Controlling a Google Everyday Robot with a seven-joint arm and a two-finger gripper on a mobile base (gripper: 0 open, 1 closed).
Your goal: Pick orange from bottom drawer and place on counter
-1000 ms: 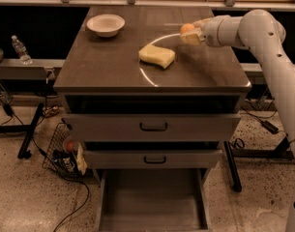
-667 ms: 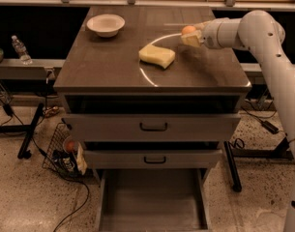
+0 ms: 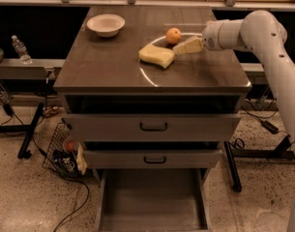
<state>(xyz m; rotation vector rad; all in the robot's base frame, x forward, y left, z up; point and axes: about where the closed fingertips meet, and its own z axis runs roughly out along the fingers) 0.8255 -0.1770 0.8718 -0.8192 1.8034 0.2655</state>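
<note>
The orange (image 3: 173,35) sits on the counter (image 3: 108,64), on the pale arc mark, just behind the yellow sponge (image 3: 156,55). My gripper (image 3: 180,48) hangs low over the counter just right of the orange and apart from it, its pale fingers open and pointing left. The white arm (image 3: 263,33) reaches in from the right. The bottom drawer (image 3: 152,202) is pulled out at the foot of the cabinet, showing its flat grey floor.
A white bowl (image 3: 106,24) stands at the counter's back left. The two wider drawers (image 3: 153,127) with black handles are closed. A wire basket (image 3: 65,151) with a reddish round thing and cables lies on the floor at left. A bottle (image 3: 20,50) stands on a side shelf.
The gripper has let go of the orange and drawn back a little to the right and towards the front. The orange, covered by the fingers before, now rests in plain view on the counter.
</note>
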